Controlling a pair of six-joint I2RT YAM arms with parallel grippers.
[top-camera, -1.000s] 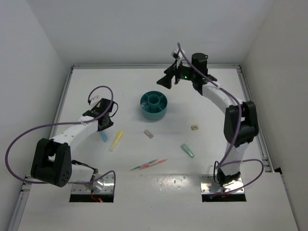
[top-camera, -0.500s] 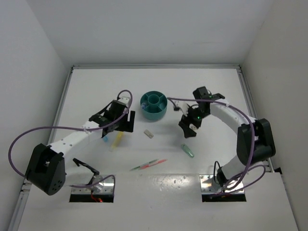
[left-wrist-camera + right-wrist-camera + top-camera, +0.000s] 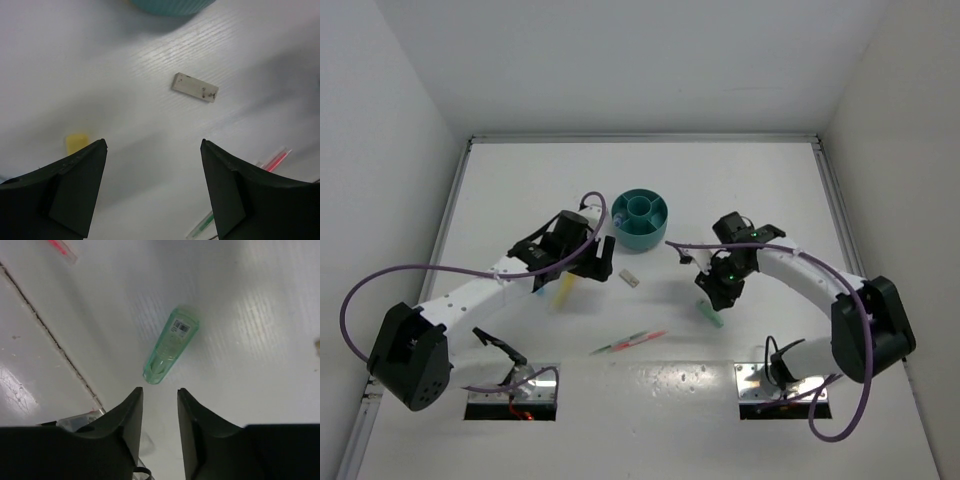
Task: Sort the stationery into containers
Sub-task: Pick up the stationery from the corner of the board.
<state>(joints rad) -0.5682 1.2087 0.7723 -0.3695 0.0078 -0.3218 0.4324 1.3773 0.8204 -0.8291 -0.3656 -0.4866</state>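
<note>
Stationery lies scattered on the white table [image 3: 520, 180], on the near side of one teal bowl [image 3: 640, 218]. There are one beige eraser [image 3: 629, 278], one yellow marker [image 3: 563, 292] and one blue marker [image 3: 537, 288], both partly hidden under the left arm, one green marker [image 3: 712, 316], and two thin pens [image 3: 628, 343]. The left gripper [image 3: 152, 145] hangs near the eraser, jaws wide apart and empty. The right gripper [image 3: 160, 392] sits just short of the green marker, jaws narrowly parted, holding nothing.

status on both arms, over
Both empty: left end effector wide open, beige eraser just ahead; right end effector narrowly open, green marker just beyond its tips. Nothing seen blocking teal bowl.
</note>
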